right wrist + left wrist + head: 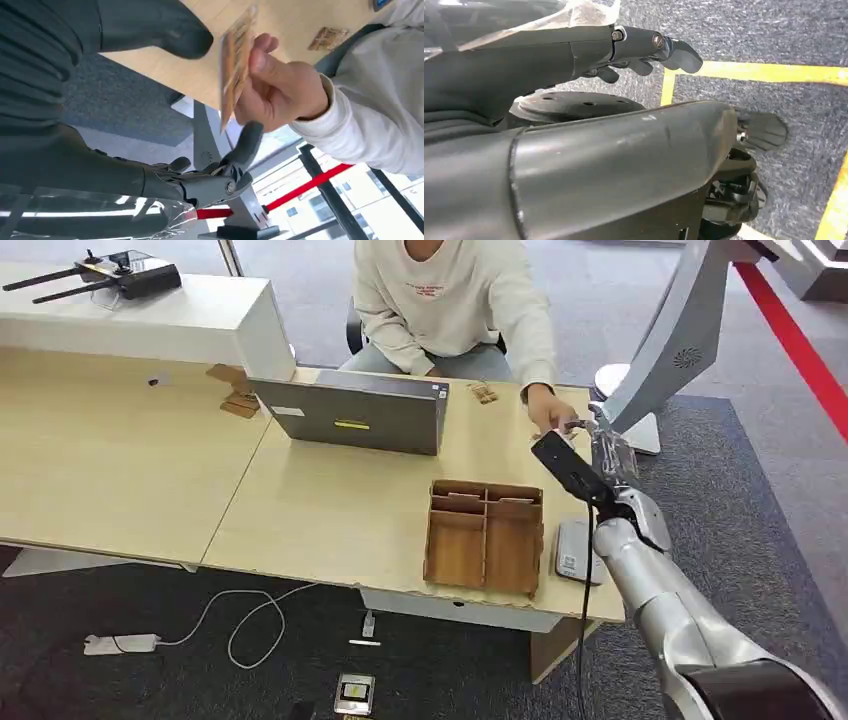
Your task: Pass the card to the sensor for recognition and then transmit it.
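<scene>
Right hand (210, 175) open-ish, fingers spread round card (234, 60), which person's hand (280, 87) pinches. Left hand (644, 47) empty, hanging. Laptop (350, 415), wooden tray (485, 537) on worktop (330, 510); grey carpet (150, 670).

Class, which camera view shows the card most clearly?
The right wrist view: the card is close, edge-on, pinched by a person's hand beside the right hand. The head view hides it behind hands; the left wrist view faces the floor.
</scene>
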Robot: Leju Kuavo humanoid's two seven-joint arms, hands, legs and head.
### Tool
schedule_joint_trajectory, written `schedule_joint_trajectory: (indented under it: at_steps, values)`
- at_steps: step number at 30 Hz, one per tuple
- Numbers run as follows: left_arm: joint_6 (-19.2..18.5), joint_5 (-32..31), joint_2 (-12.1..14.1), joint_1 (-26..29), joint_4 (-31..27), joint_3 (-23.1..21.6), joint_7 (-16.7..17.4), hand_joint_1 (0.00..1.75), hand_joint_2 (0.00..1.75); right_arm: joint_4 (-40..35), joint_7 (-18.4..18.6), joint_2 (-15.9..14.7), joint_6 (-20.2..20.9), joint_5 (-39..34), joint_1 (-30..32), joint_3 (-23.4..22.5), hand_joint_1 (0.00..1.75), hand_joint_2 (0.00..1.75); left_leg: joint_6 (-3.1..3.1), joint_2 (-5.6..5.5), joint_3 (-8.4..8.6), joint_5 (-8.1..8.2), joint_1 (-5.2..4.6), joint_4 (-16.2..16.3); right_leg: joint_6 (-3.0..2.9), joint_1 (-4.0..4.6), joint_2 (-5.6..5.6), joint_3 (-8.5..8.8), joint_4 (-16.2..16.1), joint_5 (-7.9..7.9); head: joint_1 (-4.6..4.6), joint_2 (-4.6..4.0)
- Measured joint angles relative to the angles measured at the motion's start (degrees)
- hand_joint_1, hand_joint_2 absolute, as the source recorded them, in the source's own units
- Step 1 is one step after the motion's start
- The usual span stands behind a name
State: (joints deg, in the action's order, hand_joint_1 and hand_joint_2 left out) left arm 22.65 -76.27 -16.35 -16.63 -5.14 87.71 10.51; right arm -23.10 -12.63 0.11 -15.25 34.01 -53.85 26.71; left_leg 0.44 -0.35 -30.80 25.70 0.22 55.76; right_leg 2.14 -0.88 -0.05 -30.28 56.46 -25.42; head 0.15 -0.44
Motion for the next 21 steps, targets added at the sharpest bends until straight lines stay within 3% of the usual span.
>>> schedule_joint_trajectory:
  at_steps: [4, 14, 18, 21]
  values:
    - [-0.88, 1.43, 1.05, 1.28, 0.00, 0.00, -0.98, 0.00, 0.00, -1.33, -0.90, -0.35, -1.58, -1.40, -0.04, -0.09, 0.00, 1.75, 0.00, 0.00, 0.00, 0.00, 0.00, 0.00, 0.00, 0.01, 0.00, 0.00, 0.00, 0.00, 0.00, 0.00]
    - [-0.90, 4.93, 2.67, 3.35, 0.00, 0.00, -1.55, 0.00, 0.00, -8.31, 1.03, -3.06, -0.50, -3.76, 0.03, -1.51, 0.00, 1.75, 0.00, 0.00, 0.01, 0.00, 0.00, 0.00, 0.00, 0.00, 0.00, -0.01, -0.02, 0.00, -0.02, 0.00]
    - [-0.60, 7.77, 2.76, 3.50, 0.00, 0.00, -0.90, 0.00, 0.00, -12.27, 2.64, -4.46, 2.60, -5.80, 1.42, -2.38, 0.00, 1.75, 0.00, 0.00, 0.02, 0.00, 0.00, 0.01, 0.00, -0.01, 0.00, 0.00, -0.02, 0.00, -0.02, 0.00]
    - [-0.20, 10.78, 2.65, 3.51, 0.00, 0.02, -0.72, 0.00, 0.00, -16.40, 4.90, -5.93, 8.13, -8.20, 3.05, -3.41, 0.00, 1.75, 0.00, -0.01, 0.01, 0.00, 0.00, 0.01, 0.00, -0.01, 0.00, -0.01, -0.03, 0.00, 0.00, 0.00]
